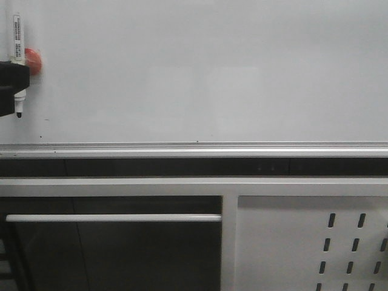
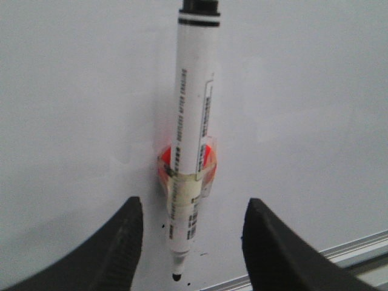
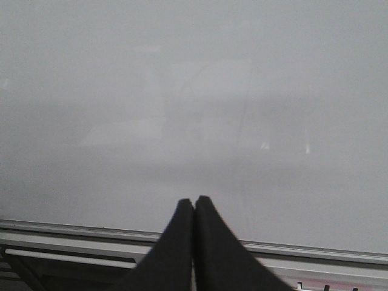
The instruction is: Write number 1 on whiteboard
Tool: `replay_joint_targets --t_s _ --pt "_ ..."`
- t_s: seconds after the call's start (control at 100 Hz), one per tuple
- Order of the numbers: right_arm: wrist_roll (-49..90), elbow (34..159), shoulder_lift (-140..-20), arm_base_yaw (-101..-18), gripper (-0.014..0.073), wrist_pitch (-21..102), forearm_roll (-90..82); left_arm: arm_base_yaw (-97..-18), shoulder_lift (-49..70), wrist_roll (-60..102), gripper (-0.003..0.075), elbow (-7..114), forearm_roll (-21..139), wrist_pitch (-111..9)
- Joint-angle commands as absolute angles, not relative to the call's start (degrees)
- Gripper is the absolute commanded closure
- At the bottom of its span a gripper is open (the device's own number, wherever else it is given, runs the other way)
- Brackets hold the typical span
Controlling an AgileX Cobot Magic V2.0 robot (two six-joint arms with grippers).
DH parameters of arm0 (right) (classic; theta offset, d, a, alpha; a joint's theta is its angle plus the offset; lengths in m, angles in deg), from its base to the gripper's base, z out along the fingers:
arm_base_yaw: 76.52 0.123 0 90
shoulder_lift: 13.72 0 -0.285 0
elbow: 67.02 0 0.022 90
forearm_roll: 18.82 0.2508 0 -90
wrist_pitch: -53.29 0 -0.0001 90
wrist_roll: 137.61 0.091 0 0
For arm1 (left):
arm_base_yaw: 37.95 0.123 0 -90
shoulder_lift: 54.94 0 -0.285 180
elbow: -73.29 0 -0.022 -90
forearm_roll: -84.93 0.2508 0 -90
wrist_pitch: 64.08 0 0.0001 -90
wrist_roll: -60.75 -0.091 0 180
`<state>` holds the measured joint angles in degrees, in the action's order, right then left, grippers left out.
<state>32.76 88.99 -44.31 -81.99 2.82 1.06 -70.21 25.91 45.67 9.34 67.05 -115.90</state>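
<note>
The whiteboard [image 1: 200,73] stands upright and bare, with no number 1 on it yet, only a few tiny dark specks near its silver rail [image 1: 194,148]. A marker [image 2: 193,139] hangs tip down at the board's far left, taped to a red magnet [image 2: 209,162] that clings to the surface. The left claw [image 2: 191,233] is released, its fingers [image 2: 124,242] spread on either side of the marker's lower barrel and seemingly not yet touching it. The right claw [image 3: 194,242] is clenched on nothing, pointing at the bare board. The marker looks light, stiff and smooth, so it could slip or twist in the grip; the best hold is probably across the barrel just below the magnet, squarely. Pulling it off will need a firm tug against the magnet, and the cap appears already off, so the tip may smear.
</note>
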Motion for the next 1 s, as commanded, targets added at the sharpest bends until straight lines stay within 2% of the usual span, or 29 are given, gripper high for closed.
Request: replay_joint_targets --t_s 0.0,0.15,0.69,0.83,0.95,0.99 --pt "32.3 90.8 -45.6 -82.0 0.0668 6.6 1.9 -70.6 26.5 46.7 0.0387 11.0 67.8 -122.7" --pt "32.3 90.8 -45.6 -82.0 0.0668 6.6 1.9 -70.6 27.9 47.0 0.0393 11.1 67.9 -123.3" --pt "32.3 90.8 -45.6 -82.0 0.0668 6.2 1.9 -70.6 35.1 47.8 0.0505 12.4 67.1 -130.6" --pt "32.3 90.8 -45.6 -82.0 0.0668 5.6 1.9 -70.6 36.3 48.1 0.0594 12.8 67.1 -131.3" --pt "32.3 90.8 -45.6 -82.0 0.0668 5.2 1.9 -70.6 36.3 48.1 0.0733 12.8 66.9 -131.3" --pt "32.3 90.8 -45.6 -82.0 0.0668 5.1 1.9 -70.6 36.3 48.1 0.0737 12.8 66.9 -131.3"
